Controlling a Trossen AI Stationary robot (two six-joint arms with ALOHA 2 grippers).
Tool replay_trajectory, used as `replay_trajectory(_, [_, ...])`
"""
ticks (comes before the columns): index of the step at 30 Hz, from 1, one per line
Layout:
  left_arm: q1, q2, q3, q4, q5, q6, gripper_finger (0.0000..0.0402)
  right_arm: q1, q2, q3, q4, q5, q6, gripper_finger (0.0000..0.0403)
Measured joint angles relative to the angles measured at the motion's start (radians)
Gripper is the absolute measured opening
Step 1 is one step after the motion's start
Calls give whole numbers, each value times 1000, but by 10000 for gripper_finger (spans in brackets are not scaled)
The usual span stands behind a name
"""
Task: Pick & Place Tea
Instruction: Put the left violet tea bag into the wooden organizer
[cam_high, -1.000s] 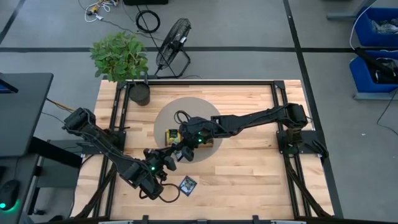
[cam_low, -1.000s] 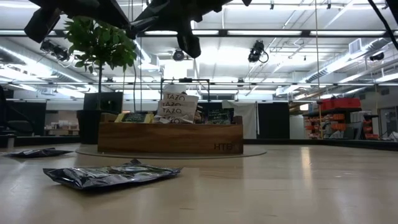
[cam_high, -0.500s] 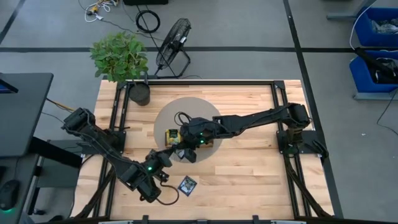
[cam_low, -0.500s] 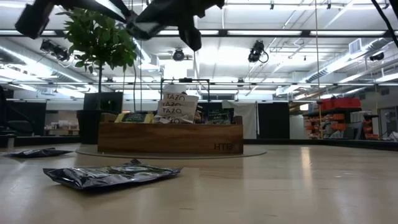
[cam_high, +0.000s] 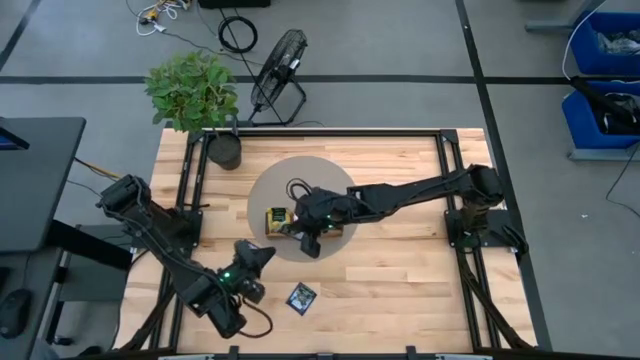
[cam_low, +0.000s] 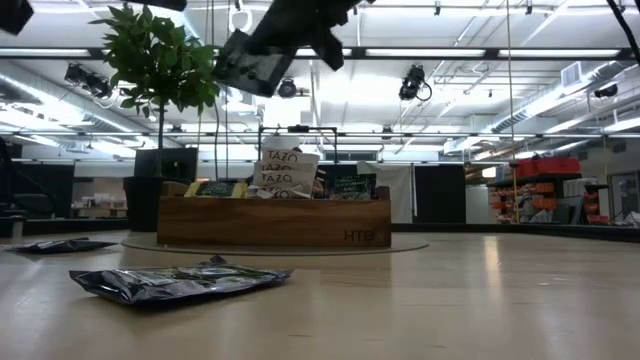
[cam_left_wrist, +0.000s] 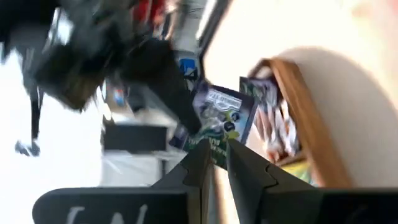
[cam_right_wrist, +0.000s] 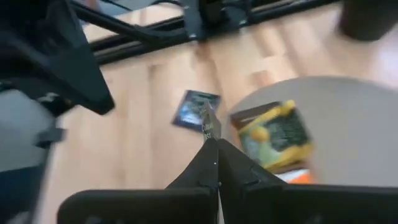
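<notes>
My right gripper (cam_high: 305, 243) hovers over the near edge of the round mat, just beside the wooden tray (cam_high: 300, 222), and is shut on a dark navy tea sachet (cam_left_wrist: 221, 118). The tray (cam_low: 272, 222) has several sachets standing in it, yellow ones (cam_high: 277, 220) at its left end. My left gripper (cam_high: 252, 260) is off to the near left of the right one, with a narrow gap between its fingertips (cam_left_wrist: 216, 155) and nothing in it. Another navy sachet (cam_high: 301, 297) lies flat on the table near the front edge, also in the right wrist view (cam_right_wrist: 194, 110). My right gripper pinches the navy sachet between its two fingers at one edge (cam_right_wrist: 208, 124). In its own wrist view the sachet shows edge-on, sticking out past the fingertips. It is lifted clear of the table and the tray.
A potted plant (cam_high: 195, 95) stands at the far left corner, with a fan (cam_high: 280, 65) on the floor beyond it. A crumpled sachet (cam_low: 180, 282) and a second one (cam_low: 60, 245) lie on the table in the low view. The tray sits on a round grey mat (cam_high: 330, 180).
My left gripper has drawn back from my right gripper, toward the table's near left. The right gripper has stayed by the tray's near side, still holding the sachet.
</notes>
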Motion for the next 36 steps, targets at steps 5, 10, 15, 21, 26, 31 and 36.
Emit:
replay_trajectory(5, [15, 0, 0, -1, -22, -377, 58, 56, -21, 0, -89, 257, -83, 0])
replay_trajectory(10, [16, -1, 0, 1, -34, -582, 58, 126, -31, -18, -101, 438, -114, 0])
replay_trajectory(15, [21, -4, 0, -13, -74, -691, 58, 189, -50, -66, -90, 543, -105, 0])
replay_trajectory(21, [21, -21, 0, -68, -183, -870, 58, 258, -103, -116, -52, 683, -86, 0])
replay_trajectory(26, [-3, -23, -1, -109, -253, -1032, 58, 325, -211, -200, -53, 799, -26, 0])
replay_trajectory(31, [-20, -22, -1, -92, -254, -1074, 58, 405, -341, -310, -39, 902, 54, 0])
replay_trajectory(36, [2, -21, -1, 64, -125, -828, 53, 467, -448, -399, -26, 974, 130, 0])
